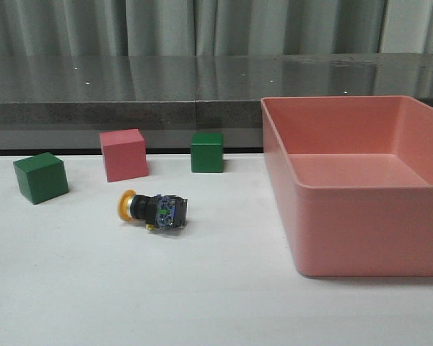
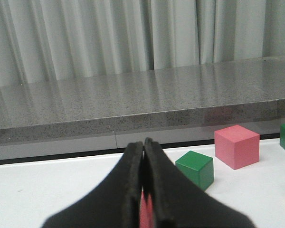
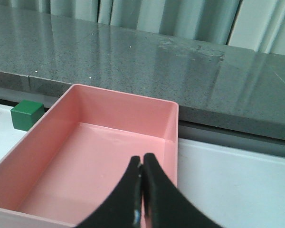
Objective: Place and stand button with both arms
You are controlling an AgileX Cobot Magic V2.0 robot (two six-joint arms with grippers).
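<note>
left claw [image 2: 143, 147] closed; right claw [image 3: 141, 164] closed

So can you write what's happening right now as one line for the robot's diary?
button: lying on its side on table, untouched | left gripper: shut, empty | right gripper: shut, empty, in front of pink bin

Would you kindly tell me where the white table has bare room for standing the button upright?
The white table is bare in front of the toppled yellow-capped push-button, and between it and the pink plastic bin. Behind the button it is crowded: left green cube, pink cube, right green cube.
</note>
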